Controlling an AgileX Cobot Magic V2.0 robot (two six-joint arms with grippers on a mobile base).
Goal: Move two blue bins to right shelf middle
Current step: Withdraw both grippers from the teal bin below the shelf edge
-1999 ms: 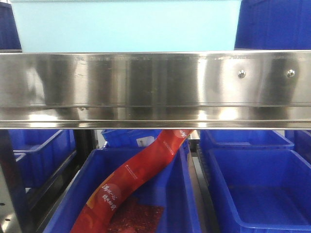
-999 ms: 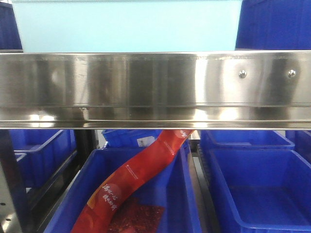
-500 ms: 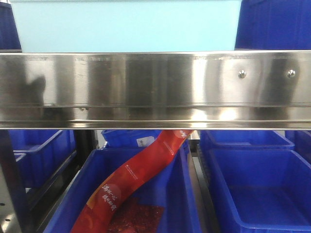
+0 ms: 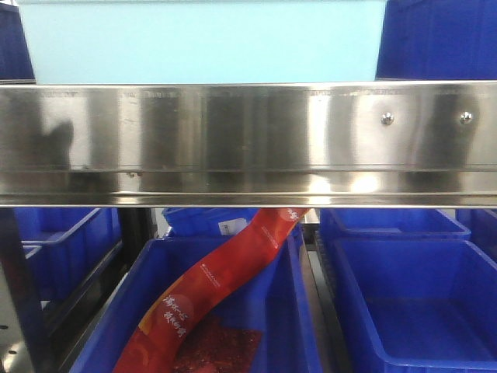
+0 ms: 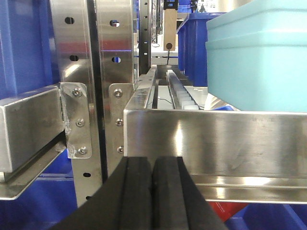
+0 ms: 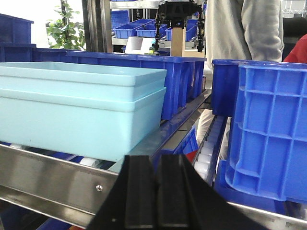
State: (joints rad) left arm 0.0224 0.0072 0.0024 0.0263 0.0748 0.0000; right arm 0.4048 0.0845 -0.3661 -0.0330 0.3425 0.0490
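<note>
blue bins: you've got two stacked light-blue bins (image 6: 81,110) sitting on the shelf, right behind the steel rail (image 4: 248,140). Front cam only shows their front wall up top, left wrist cam catches them at the right edge.
neighbours: a dark blue bin (image 6: 268,139) stands just to the right of them w/ a gap between; more dark blue bins (image 6: 144,76) lined up behind.
left gripper (image 5: 152,191): black pads pressed together, nothing between them, parked low in front of the rail near the shelf post (image 5: 91,72).
right gripper (image 6: 156,191): same deal, pads closed on nothing, just in front of the rail, under the light-blue stack's right corner.
lower level: big blue bin (image 4: 256,311) w/ a red snack packet (image 4: 217,287) draped across it, another blue bin (image 4: 411,303) beside it on the right.
bkgd: person in a grey top (image 6: 264,28), plant (image 6: 69,28) far left.
</note>
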